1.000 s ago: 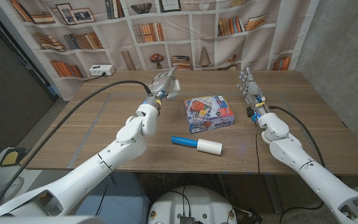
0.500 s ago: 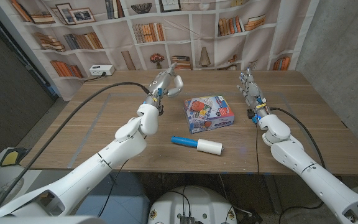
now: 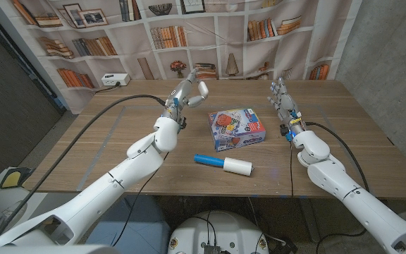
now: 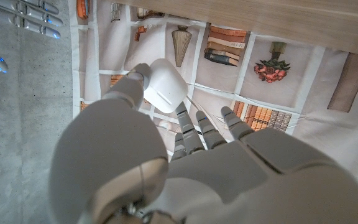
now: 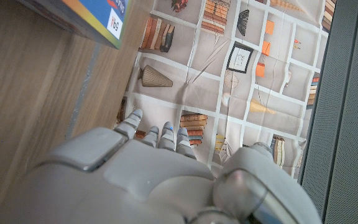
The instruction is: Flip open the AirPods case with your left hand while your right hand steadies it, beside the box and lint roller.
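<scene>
My left hand (image 3: 186, 93) is raised above the far middle of the table and pinches a small white AirPods case (image 3: 202, 92) between thumb and fingers. In the left wrist view the case (image 4: 165, 92) sits at the tips of that hand (image 4: 185, 168), its lid looking closed. My right hand (image 3: 285, 100) stands upright over the table's far right, fingers straight, holding nothing, well apart from the case. The right wrist view looks along the palm of that hand (image 5: 148, 180). The right hand's fingertips (image 4: 23, 15) also show in the left wrist view.
A colourful box (image 3: 237, 128) lies on the wooden table (image 3: 104, 148) between my hands, and its corner (image 5: 89, 18) appears in the right wrist view. A lint roller (image 3: 223, 164) with a blue handle lies in front of the box. A bookshelf-print curtain hangs behind the table.
My left hand has risen slightly and turned, bringing the white case out to the hand's right side. The right hand, box and lint roller have stayed put.
</scene>
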Tool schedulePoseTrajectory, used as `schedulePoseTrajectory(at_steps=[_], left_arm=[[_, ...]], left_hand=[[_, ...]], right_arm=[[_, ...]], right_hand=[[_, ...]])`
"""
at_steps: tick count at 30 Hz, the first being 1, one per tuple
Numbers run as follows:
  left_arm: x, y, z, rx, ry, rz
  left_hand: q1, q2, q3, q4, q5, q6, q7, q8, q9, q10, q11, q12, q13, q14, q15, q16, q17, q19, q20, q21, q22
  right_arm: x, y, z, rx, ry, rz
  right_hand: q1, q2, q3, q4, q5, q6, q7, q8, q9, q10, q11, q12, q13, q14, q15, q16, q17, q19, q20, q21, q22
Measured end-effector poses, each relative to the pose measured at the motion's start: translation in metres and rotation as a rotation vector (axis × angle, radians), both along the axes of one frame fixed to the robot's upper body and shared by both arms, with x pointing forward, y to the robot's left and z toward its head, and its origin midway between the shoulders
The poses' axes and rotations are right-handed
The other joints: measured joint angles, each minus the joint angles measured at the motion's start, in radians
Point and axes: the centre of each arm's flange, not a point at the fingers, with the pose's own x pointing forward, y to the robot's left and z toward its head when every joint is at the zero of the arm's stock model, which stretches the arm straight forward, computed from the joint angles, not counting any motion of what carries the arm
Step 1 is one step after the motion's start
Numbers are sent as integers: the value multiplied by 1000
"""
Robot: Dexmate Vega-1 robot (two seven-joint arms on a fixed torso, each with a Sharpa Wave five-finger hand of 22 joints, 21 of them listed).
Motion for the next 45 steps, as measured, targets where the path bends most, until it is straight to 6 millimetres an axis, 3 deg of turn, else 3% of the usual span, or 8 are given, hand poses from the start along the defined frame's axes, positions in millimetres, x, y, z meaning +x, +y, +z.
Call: schedulePoseTrajectory(at_steps=[4, 7, 10, 14, 20, 37, 40, 45], left_arm=[[3, 2, 1, -43, 14, -46], [5, 3, 2, -75, 25, -81], [6, 4, 4, -97, 30, -113], [7, 3, 7, -112, 34, -147], [8, 2, 13, -136, 37, -217], [12, -4, 21, -257, 54, -436], [15, -4, 20, -277, 57, -460], [16, -5, 20, -306, 55, -502]], left_hand=[[0, 0, 0, 0, 0, 5, -5, 0, 0, 0, 0, 0, 0, 0, 0, 0, 0, 0, 0, 0, 0], [0, 0, 0, 0, 0, 5, -5, 0, 0, 0, 0, 0, 0, 0, 0, 0, 0, 0, 0, 0, 0], [0, 0, 0, 0, 0, 5, -5, 0, 0, 0, 0, 0, 0, 0, 0, 0, 0, 0, 0, 0, 0], [0, -1, -6, 3, 4, 5, -5, 0, 0, 0, 0, 0, 0, 0, 0, 0, 0, 5, 5, 0, 0], [1, -2, -5, 3, 4, 5, -5, 0, 0, 0, 0, 0, 0, 0, 0, 0, 0, 5, 5, 0, 0], [-1, -3, -9, 6, 8, 21, -11, 0, 0, 0, 0, 0, 0, 9, -2, 4, 0, 5, 5, 0, 0], [-1, -3, -10, 4, 8, 34, -9, 4, 0, 0, 0, 0, 0, 10, -2, 4, 4, 5, 5, 0, 0], [-3, 0, -10, 4, 7, 36, -11, 4, 0, 0, 0, 0, 0, 18, 0, 4, 5, 11, 11, 0, 0]], right_arm=[[-3, 1, 1, -4, -7, 1], [-7, 3, 1, -9, -14, 3], [-10, 4, 2, -12, -20, 4], [-15, 5, 4, -20, -22, 0], [-21, 6, 6, -31, -12, -6], [-34, 17, 11, -49, 15, 22], [-36, 18, 12, -60, 24, 6], [-45, 21, 18, -83, 24, -8]], right_hand=[[0, 0, 0, 0, 0, 0, 0, 0, 0, 19, 4, 7, 0, 2, 2, 0, 0, 4, 4, 0, 0], [0, 0, 0, 0, -4, 0, 0, 0, 0, 37, 22, 15, 4, 6, 20, 6, 0, 4, 9, 0, 0], [0, 0, 3, -3, -4, 0, 0, 0, 0, 60, 40, 20, 6, 43, 36, 25, 2, 40, 25, 15, 5], [0, 0, 6, -6, -4, 0, 0, 0, 0, 126, 56, 48, 17, 81, 51, 40, 11, 70, 41, 15, 5], [5, 5, 10, -10, -4, -4, -4, 0, 0, 201, 69, 77, 31, 96, 63, 42, 16, 63, 56, 15, 5], [29, 16, 33, -25, -8, -7, 0, 0, 0, 205, 75, 77, 49, 64, 100, 36, 16, 31, 59, 3, 5], [44, 19, 42, -33, -12, 4, 11, 4, 5, 223, 70, 84, 59, 70, 99, 36, 16, 60, 31, 15, 5], [58, 21, 55, -42, -15, 4, 11, 4, 5, 241, 73, 88, 82, 159, 93, 71, 21, 182, 19, 53, 14]])
